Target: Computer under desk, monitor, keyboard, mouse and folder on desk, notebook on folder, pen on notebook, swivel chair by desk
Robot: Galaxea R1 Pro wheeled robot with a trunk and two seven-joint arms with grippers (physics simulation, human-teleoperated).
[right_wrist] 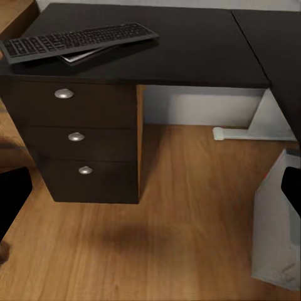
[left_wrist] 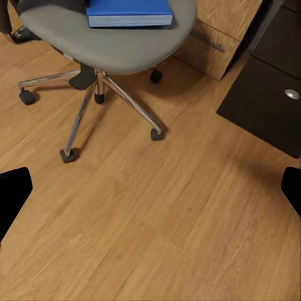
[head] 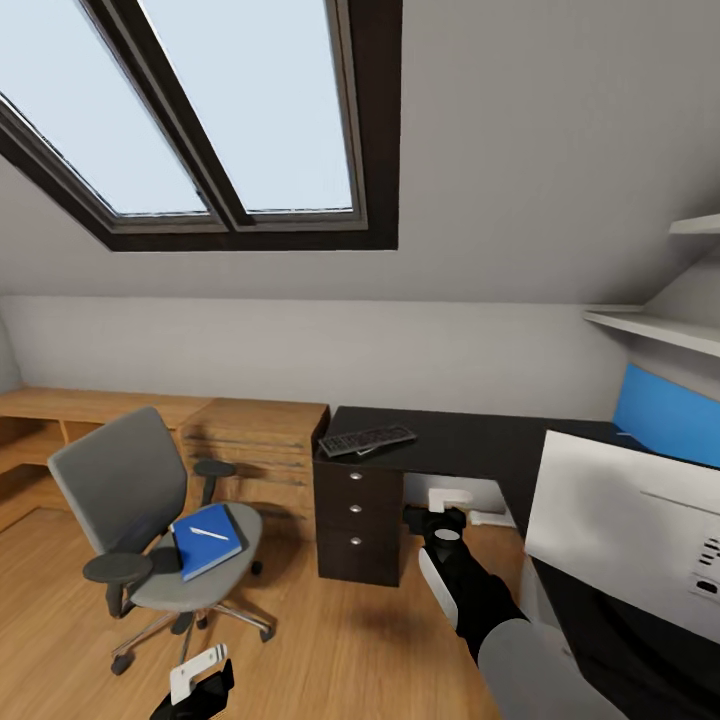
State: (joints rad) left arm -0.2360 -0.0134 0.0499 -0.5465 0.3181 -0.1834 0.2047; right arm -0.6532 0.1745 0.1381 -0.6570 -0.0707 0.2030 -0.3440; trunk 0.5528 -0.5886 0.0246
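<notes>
Left gripper (head: 200,678) low over wood floor (left_wrist: 157,213), fingers spread, nothing betw. them. Just ahead: swivel chair (head: 130,500) w/ blue folder (head: 207,540) flat on seat, white pen (head: 209,534) lying on folder. Right gripper (head: 445,520) held out toward desk (head: 470,440), jaws wide apart, empty. On the surface, above drawers (right_wrist: 75,138): keyboard (right_wrist: 78,41) resting partly on a thin booklet, prob. notebook (right_wrist: 81,56). Monitor (head: 630,540) at right, white back showing. Computer (right_wrist: 279,226) on floor under surface.
</notes>
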